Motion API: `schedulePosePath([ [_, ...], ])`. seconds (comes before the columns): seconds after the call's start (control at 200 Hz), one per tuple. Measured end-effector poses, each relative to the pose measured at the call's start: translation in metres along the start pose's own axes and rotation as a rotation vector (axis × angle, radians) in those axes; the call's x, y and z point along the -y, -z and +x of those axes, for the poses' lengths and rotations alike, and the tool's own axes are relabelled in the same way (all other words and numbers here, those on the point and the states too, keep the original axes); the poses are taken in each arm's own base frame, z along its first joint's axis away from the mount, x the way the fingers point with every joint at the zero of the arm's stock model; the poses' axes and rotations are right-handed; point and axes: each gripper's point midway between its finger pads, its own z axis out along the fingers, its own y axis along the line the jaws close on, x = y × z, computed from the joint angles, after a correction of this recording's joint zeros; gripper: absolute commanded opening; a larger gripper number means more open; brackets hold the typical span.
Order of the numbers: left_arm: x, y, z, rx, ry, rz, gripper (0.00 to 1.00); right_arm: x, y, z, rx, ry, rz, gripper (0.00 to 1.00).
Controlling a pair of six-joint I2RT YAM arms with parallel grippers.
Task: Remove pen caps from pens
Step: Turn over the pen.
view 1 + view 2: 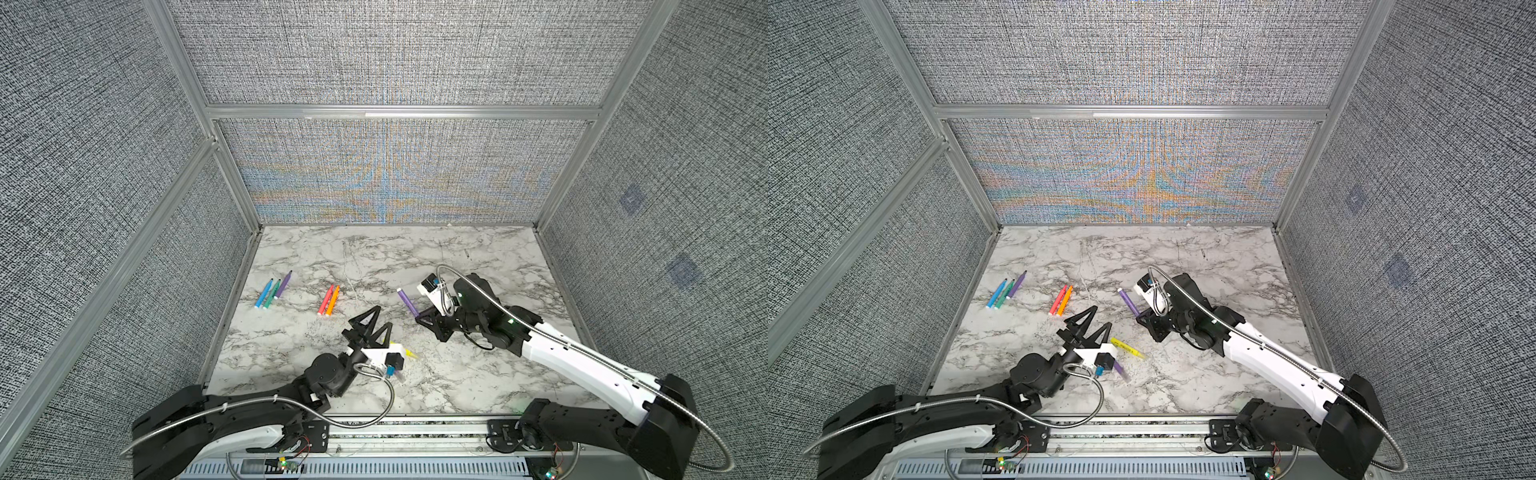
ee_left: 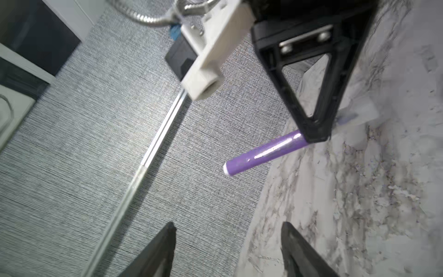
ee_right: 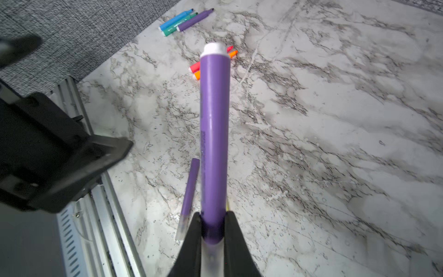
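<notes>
Across a marbled bench [image 1: 478,374] walled by grey woven panels [image 1: 395,54], three pens [image 1: 272,291] lie at the left, with a red and orange pair [image 1: 328,300] just right of them. Mid-bench, the left gripper [image 1: 384,316] hangs low with jaws spread, empty. A yellow pen [image 1: 1128,348] and a loose purple pen [image 1: 1121,371] lie beside its wrist. Further right, the right gripper [image 1: 419,318] is clenched on the raised pen [image 1: 407,302], purple too, tilted off the bench, its clear cap [image 2: 359,112] poking past the jaws.
</notes>
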Motion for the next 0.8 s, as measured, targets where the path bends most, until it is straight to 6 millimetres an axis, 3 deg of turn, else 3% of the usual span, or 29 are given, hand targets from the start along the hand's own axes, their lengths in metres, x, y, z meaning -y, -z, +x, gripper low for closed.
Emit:
schedulePosePath([
  [0.24, 0.004, -0.021, -0.008, -0.083, -0.283, -0.083, 0.69, -0.018, 0.006, -0.011, -0.057, 0.040, -0.012, 0.00],
  [0.465, 0.007, -0.026, -0.009, -0.105, -0.338, -0.092, 0.69, -0.016, 0.010, 0.005, -0.133, 0.046, 0.018, 0.00],
  [0.795, 0.003, -0.025, -0.008, -0.118, -0.374, -0.098, 0.66, -0.030, 0.018, 0.012, -0.175, 0.090, -0.007, 0.00],
])
